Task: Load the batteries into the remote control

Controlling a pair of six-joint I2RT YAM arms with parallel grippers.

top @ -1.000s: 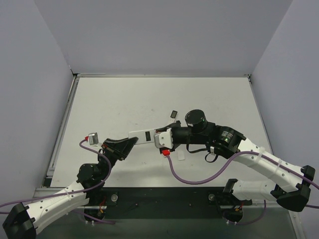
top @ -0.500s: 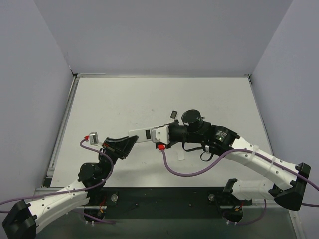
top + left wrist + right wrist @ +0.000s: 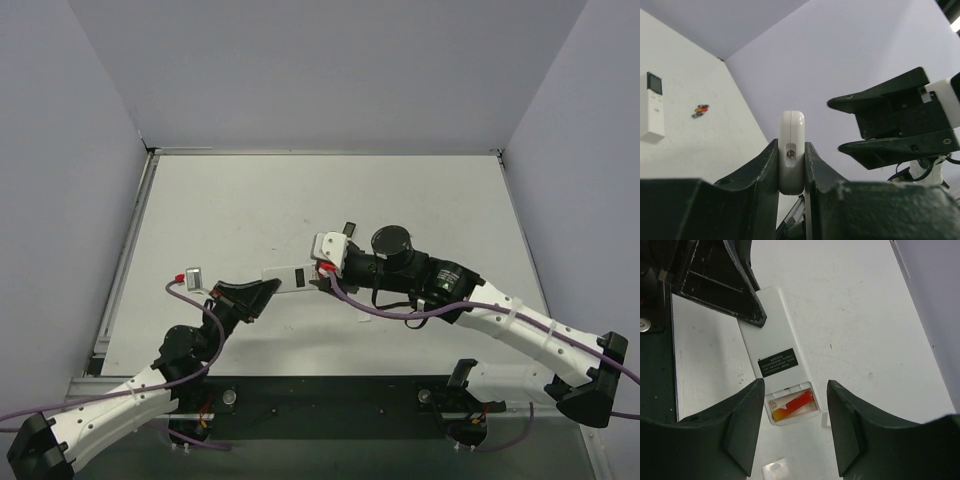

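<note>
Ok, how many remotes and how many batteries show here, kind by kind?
Remotes: 2, the remote control and a slimmer remote.
Batteries: 3, one battery in the open compartment, seemingly two loose batteries, too small to be sure.
Total: 5.

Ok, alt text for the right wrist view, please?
A red-and-yellow battery lies in the open compartment of the white remote control, its labelled back facing the camera, framed by the open fingers of the right gripper; table beyond.
</note>
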